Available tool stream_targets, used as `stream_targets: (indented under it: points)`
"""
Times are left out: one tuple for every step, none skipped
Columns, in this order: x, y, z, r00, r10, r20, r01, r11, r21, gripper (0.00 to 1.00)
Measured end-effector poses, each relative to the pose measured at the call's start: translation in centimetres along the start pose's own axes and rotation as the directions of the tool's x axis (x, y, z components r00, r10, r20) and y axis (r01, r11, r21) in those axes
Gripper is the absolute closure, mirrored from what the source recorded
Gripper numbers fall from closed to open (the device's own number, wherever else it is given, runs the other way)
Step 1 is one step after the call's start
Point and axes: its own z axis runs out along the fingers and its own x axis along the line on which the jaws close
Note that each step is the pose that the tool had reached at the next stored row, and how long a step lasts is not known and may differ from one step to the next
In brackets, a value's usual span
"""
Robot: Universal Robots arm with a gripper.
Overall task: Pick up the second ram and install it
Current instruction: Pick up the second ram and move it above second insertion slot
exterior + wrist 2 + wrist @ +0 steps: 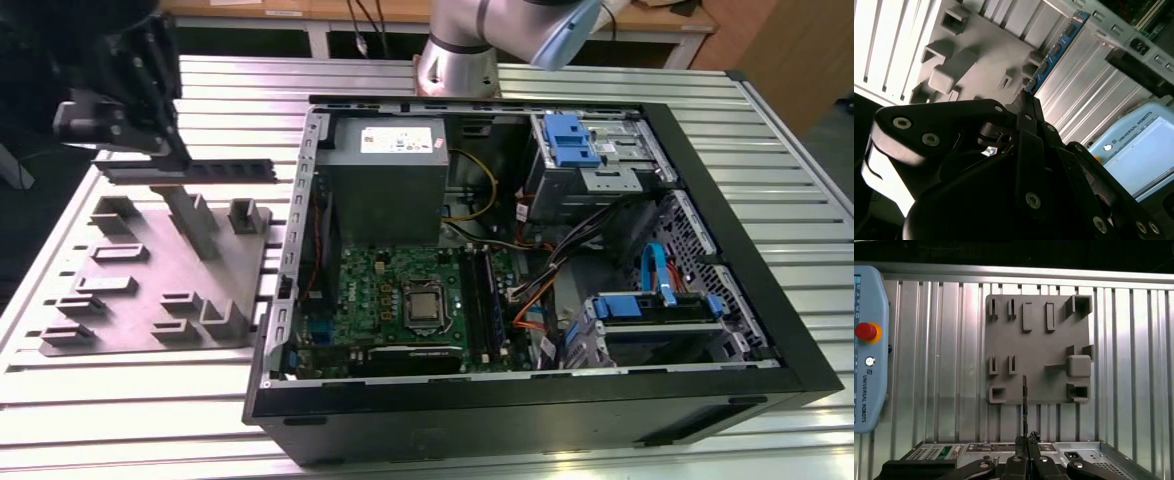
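Ram gripped near its middle by gripper, jaws narrow and shut on the stick. Held level, long edge horizontal, chip row facing the exterior view. Edge-on in the first wrist view: ram as a thin dark line running out from gripper. In the second wrist view: ram as a blue strip with dark chips beyond gripper.

Location of ram: outside case, toward the exterior view's left of it, just above the upright holders of fixture plate. Contact with those holders: cannot be told.

Fixture plate: grey, flat on slatted metal table, just beside the case wall. Carries raised blocks, posts and open pockets, seen from above on plate in the first wrist view.

Case: black tower, lying on its side on the table, open face up. Contents, per the exterior view:
- grey power supply in the far corner nearest the plate;
- green motherboard on the case floor, with processor socket near its middle and memory slots just beside the socket;
- drive cage with blue latch in the far corner at the exterior view's right;
- second cage with blue tabs in the near corner on that side;
- black, orange, yellow and blue cables between board and cages.

Arm base on the table beyond the case. Teach pendant on the table, apart from the plate.
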Motion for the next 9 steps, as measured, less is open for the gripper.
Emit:
stream_targets:
  points:
    - [0.0, -0.45, 0.01, 1.0, 0.0, 0.0, 0.0, 1.0, -0.0003, 0.88]
    - [0.0, -0.9, 0.02, 1.0, 0.0, 0.0, 0.0, 1.0, -0.0008, 0.88]
    - [0.0, -1.39, 0.03, 1.0, 0.0, -0.0001, 0.0, 1.0, -0.0013, 0.88]
    - [0.0, -1.84, 0.05, 1.0, 0.0, -0.0001, 0.0, 1.0, -0.0017, 0.88]
    - [0.0, -2.29, 0.07, 1.0, 0.0, 0.0, 0.0, 1.0, -0.002, 0.88]
    - [0.0, -2.74, 0.08, 1.0, 0.0, 0.0001, 0.0, 1.0, -0.0023, 0.88]
    - [0.0, -3.2, 0.09, 1.0, 0.0, 0.0, 0.0, 1.0, -0.0028, 0.88]
    - [0.0, -3.64, 0.09, 1.0, 0.0, -0.0001, 0.0, 1.0, -0.0032, 0.88]
    - [0.0, -4.09, 0.1, 1.0, 0.0, -0.0001, 0.0, 1.0, -0.0035, 0.88]
